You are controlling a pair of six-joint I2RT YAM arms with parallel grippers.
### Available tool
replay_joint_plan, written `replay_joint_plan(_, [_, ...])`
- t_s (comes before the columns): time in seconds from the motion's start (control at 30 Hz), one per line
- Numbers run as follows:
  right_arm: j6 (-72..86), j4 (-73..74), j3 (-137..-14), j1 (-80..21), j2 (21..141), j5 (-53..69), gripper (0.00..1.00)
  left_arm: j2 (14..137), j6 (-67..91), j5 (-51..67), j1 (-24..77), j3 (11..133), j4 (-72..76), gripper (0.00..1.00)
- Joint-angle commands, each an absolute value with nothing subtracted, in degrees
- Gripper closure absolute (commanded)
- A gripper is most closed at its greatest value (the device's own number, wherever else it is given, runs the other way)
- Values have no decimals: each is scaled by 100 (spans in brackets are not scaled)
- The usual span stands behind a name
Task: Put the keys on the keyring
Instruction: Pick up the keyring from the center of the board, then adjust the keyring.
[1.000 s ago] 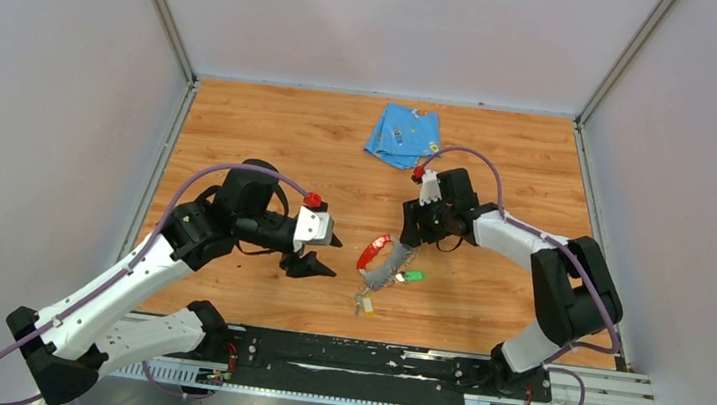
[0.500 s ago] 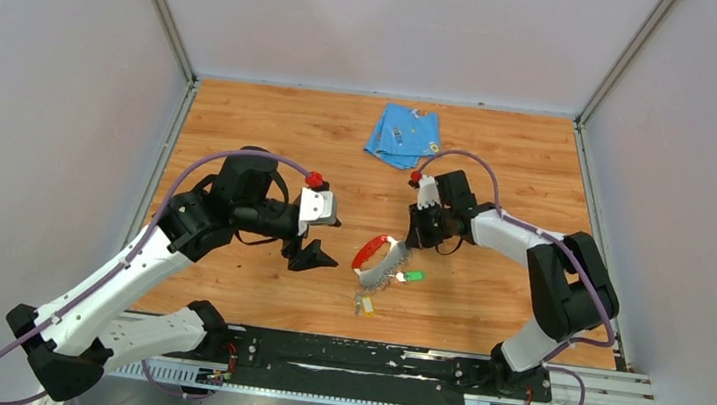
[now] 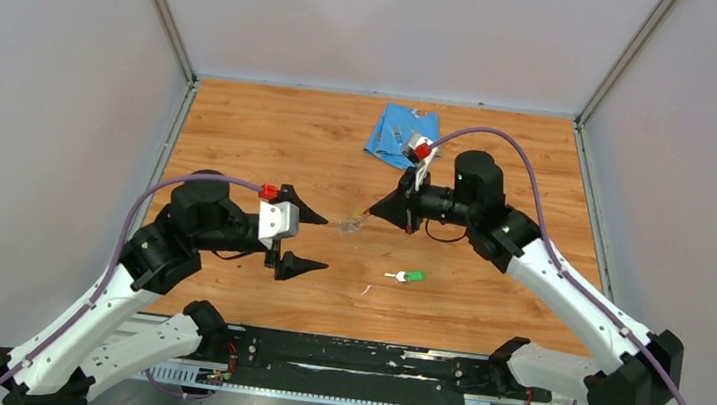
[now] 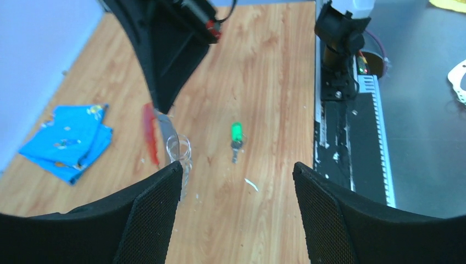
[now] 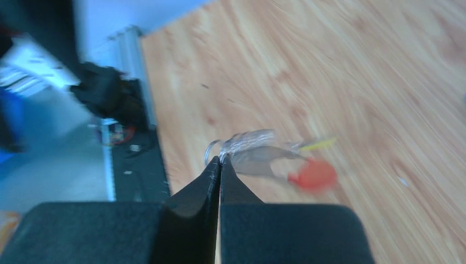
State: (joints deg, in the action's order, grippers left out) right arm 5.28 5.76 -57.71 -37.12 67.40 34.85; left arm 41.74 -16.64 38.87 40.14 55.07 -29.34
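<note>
right gripper (image 5: 220, 159) was clamped shut on the keyring (image 5: 255, 149), holding it clear of the desk (image 3: 270, 143). left gripper (image 3: 324, 243) stood wide and empty. green key (image 3: 413, 276) lay on the desk, unthreaded. judged next: left gripper closes on the keyring held by the right gripper.

A folded blue cloth (image 3: 392, 131) lies near the wooden table's (image 3: 270, 143) far edge.

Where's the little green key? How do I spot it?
Look at the wooden table, about its middle. The green key lies alone there, nearer the front than the right end effector. It is tiny with a bright green head, unlike the blue cloth at the back.
</note>
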Motion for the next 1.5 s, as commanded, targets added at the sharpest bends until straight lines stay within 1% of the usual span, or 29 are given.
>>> replay_joint_plan(0.0, [1129,220,-6044,-4268,6331,4376,100,3927,-1934,3638,3973,5347,-2240,21])
replay_joint_plan(0.07, [1296,132,-6136,-4536,6234,4527,100,3878,-2358,3579,3973,5344,-2220,14])
replay_joint_plan(0.1, [1328,131,-6187,-4652,6191,4507,100,3866,-2405,3521,3973,5348,-2151,13])
replay_joint_plan(0.2, [1558,51,-6284,-4859,6104,4315,100,3881,-2209,3837,3973,5426,-2079,12])
replay_joint_plan(0.3, [1678,-212,-6355,-5037,6059,4193,100,3837,-1227,4104,3981,5235,-1612,11])
replay_joint_plan(0.37, [1637,-235,-6424,-5153,6034,4102,100,3828,-665,4178,3981,5091,-1353,12])
replay_joint_plan(0.43, [1624,-305,-6446,-5261,6015,4068,100,3792,-414,4378,3981,4987,-1180,18])
replay_joint_plan(0.57, [1633,-559,-6313,-5405,5892,4096,100,3598,-617,4620,3981,4979,-1348,33])
replay_joint_plan(0.7, [1764,-1020,-6026,-5440,5663,4201,100,3463,-1054,5055,3981,5126,-1743,39])
replay_joint_plan(0.73, [1801,-1121,-5963,-5440,5624,4221,100,3456,-1055,5090,3981,5146,-1731,43])
replay_joint_plan(0.8, [1887,-1385,-5829,-5441,5568,4236,100,3482,-974,5110,3981,5144,-1623,54])
replay_joint_plan(0.83, [1930,-1497,-5778,-5440,5561,4232,100,3495,-870,5097,3981,5119,-1512,57])
replay_joint_plan(1.07, [2065,-2175,-5576,-5521,5623,4198,100,3590,-26,4908,3981,4946,-715,60])
replay_joint_plan(1.23, [2061,-2427,-5448,-5635,5636,4168,100,3684,-26,4964,3981,5061,-795,68])
replay_joint_plan(1.47, [2032,-2491,-5364,-5722,5637,4242,100,3705,-116,4987,3981,5053,-967,69])
